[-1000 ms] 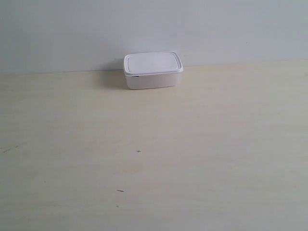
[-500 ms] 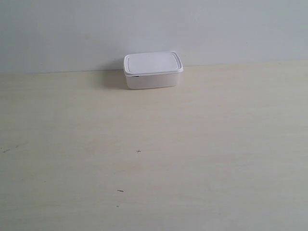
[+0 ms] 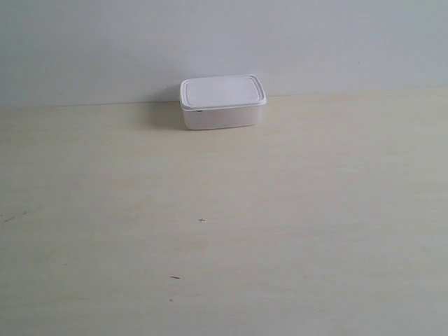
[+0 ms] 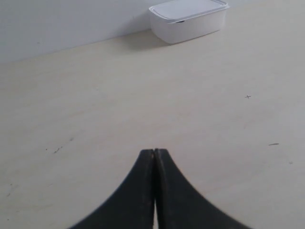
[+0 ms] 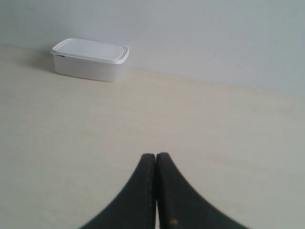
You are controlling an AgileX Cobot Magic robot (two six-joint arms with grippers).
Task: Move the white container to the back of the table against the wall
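Nothing moved: your box (image 3: 222, 102) sits on worktop (image 3: 294, 210) at wall (image 3: 224, 42); left tool (image 4: 155, 151), right tool (image 5: 156, 155) pressed together.

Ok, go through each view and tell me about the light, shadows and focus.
Exterior view: soft, even light, no glare; the white container casts a faint shadow on the table toward the view's left. Left wrist view: the left gripper is a dark, featureless silhouette; the container looks fairly sharp. Right wrist view: the right gripper is equally black against flatly lit wood.
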